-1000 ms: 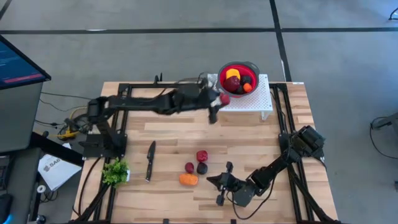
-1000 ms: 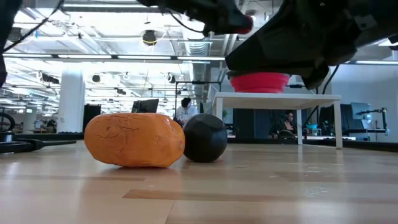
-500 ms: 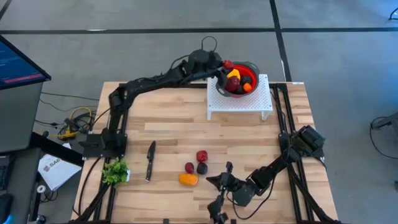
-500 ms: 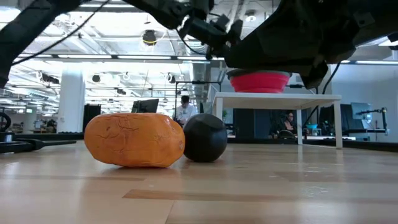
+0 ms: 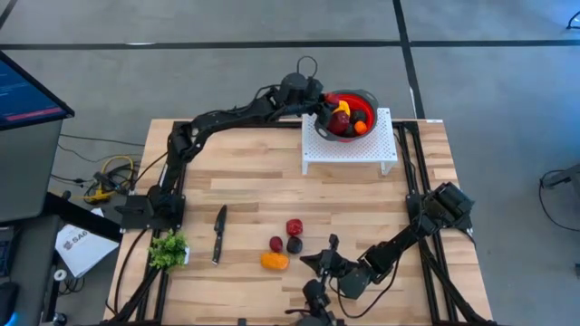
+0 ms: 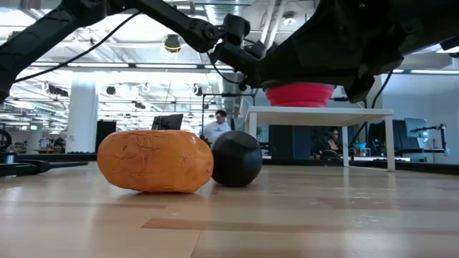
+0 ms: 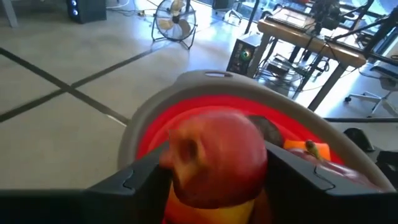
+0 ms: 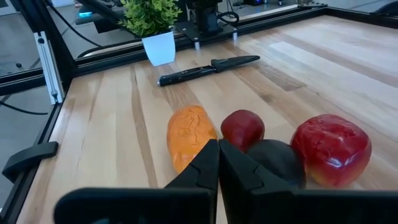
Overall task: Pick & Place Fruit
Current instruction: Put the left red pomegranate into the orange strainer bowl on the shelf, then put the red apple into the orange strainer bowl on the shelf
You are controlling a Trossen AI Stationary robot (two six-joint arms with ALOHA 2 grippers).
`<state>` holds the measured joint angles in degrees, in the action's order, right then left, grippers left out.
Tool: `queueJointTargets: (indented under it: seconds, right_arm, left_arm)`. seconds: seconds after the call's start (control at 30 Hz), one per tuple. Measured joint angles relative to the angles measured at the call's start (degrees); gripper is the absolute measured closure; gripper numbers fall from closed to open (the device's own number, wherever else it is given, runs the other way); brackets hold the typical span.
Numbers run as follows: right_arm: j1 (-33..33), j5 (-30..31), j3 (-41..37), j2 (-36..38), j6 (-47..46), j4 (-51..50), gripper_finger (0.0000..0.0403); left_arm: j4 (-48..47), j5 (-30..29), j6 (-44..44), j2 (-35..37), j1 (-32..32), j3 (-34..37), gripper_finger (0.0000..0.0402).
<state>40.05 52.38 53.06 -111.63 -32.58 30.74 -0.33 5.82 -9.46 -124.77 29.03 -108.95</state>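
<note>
My left gripper [image 5: 328,98] hovers at the left rim of the red bowl [image 5: 352,114], part open, letting go of a red apple-like fruit [image 7: 217,158]. The bowl stands on a white rack [image 5: 349,149] and holds yellow, dark red and orange fruit. An orange fruit [image 5: 275,261], a small red one [image 5: 275,244], a dark one [image 5: 294,245] and a red one [image 5: 294,226] rest on the wooden table. My right gripper [image 8: 217,163] is shut, low over the table just right of that cluster. My left gripper is releasing the red fruit from between both fingers [image 7: 140,180]. The fruit is lifted clear, above the bowl's red inside [image 7: 155,134] just past the grey rim [image 7: 211,78].
A black-handled knife [image 5: 218,234] and a leafy green bunch [image 5: 168,249] lie near the table's left near corner. The orange fruit [image 6: 154,161] and dark fruit [image 6: 237,159] fill the low view's foreground. Bare wood lies between the rack and the fruit cluster.
My left gripper, holding the red fruit, has come down from beside the rack's left end and swung toward the table's far edge, ending over the bowl's left rim. During the last half second it has edged slightly farther over the bowl.
</note>
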Motion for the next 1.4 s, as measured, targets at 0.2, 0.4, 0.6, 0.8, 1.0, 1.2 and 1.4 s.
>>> queueJointTargets:
  seconds: [0.2,0.4,0.6,0.8,1.0,1.2,1.4]
  right_arm:
    - [0.04,0.00,0.00,0.00,0.04,-0.02,0.0402]
    - [0.01,0.00,0.00,0.00,0.04,-0.02,0.0402]
    - [0.00,0.13,0.00,0.00,0.01,-0.04,0.0402]
    - [0.04,0.15,0.00,0.00,0.00,-0.22,0.0402]
    - [0.04,0.21,0.00,0.00,0.44,-0.26,0.0402]
    - [0.02,0.55,0.00,0.00,1.33,-0.24,0.0402]
    - [-0.22,0.52,0.00,0.00,1.68,-0.25,0.0402]
  left_arm:
    - [-0.03,-0.04,0.11,0.00,-0.01,0.07,0.0162]
    - [-0.08,-0.08,0.19,0.00,-0.12,0.09,0.0149]
    - [-3.05,2.74,3.51,2.87,0.12,0.20,0.0149]
    - [-16.69,3.62,13.76,13.10,-1.64,0.15,0.0156]
    - [-27.99,3.54,22.68,28.21,-6.97,7.24,0.0172]
    - [-24.63,3.60,24.05,47.55,-15.95,29.39,0.0207]
    - [-9.38,1.73,19.41,65.20,-25.99,55.99,0.0275]
